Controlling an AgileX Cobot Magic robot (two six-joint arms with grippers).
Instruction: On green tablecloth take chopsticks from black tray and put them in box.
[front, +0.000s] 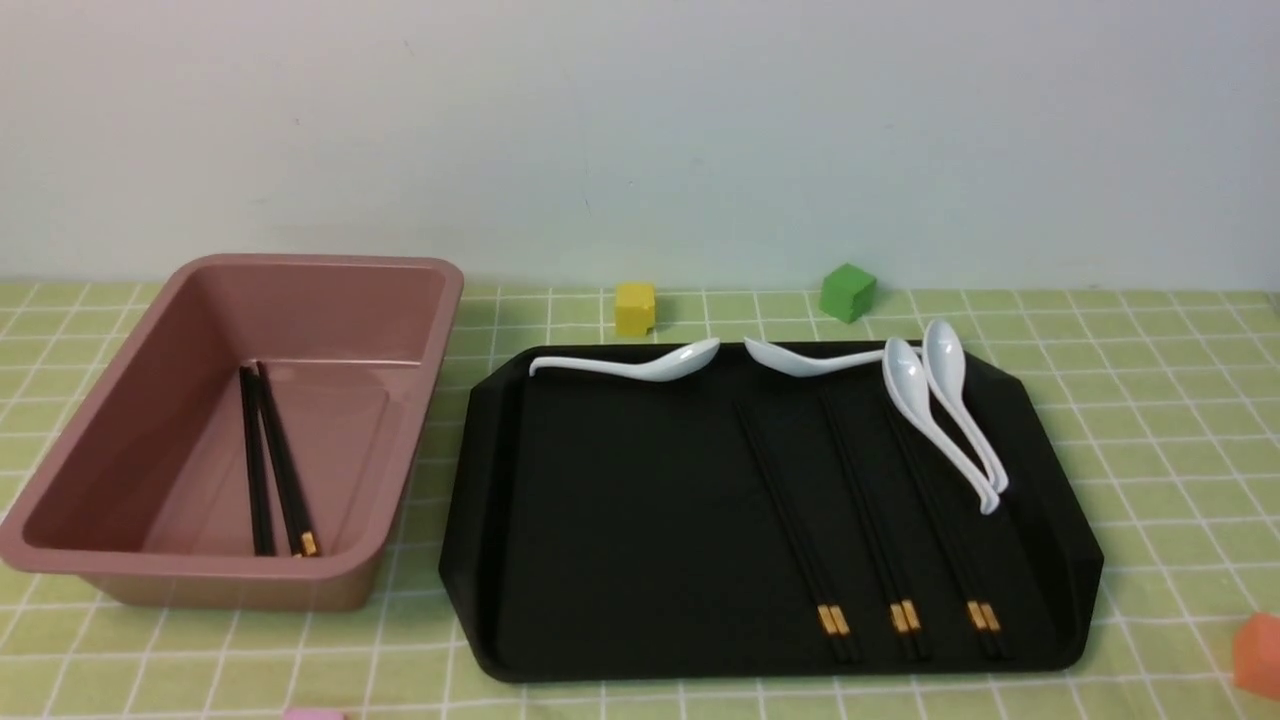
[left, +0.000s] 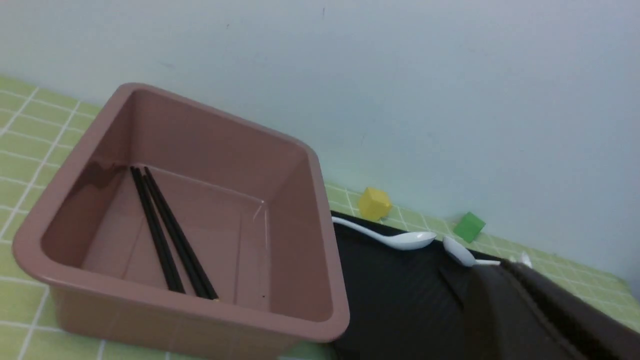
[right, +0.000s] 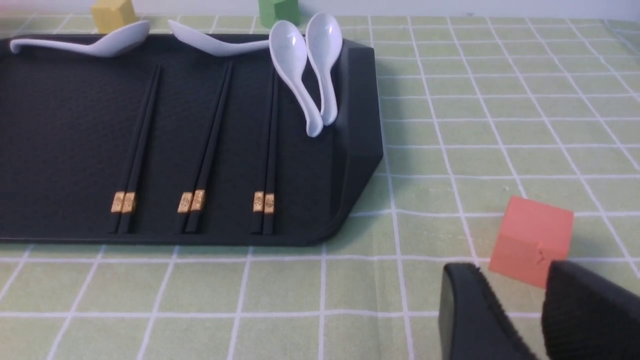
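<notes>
On the green tablecloth (front: 1150, 400) the black tray (front: 620, 520) holds three pairs of black chopsticks (front: 795, 530) with gold bands, lying side by side in its right half; they also show in the right wrist view (right: 210, 145). The pink-brown box (front: 440, 330) stands left of the tray with two pairs of chopsticks (front: 272, 460) inside, which also show in the left wrist view (left: 170, 235). My left gripper (left: 505, 267) is shut and empty, in the air in front of the tray and box. My right gripper (right: 512, 270) is open and empty, low over the cloth right of the tray. Neither gripper shows in the front view.
Several white spoons (front: 940, 400) lie along the tray's far edge and right side. A yellow cube (front: 635, 307) and a green cube (front: 847, 292) sit behind the tray. An orange cube (right: 532, 240) lies just beyond my right gripper's fingers. A pink cube (front: 312, 714) sits at the front edge.
</notes>
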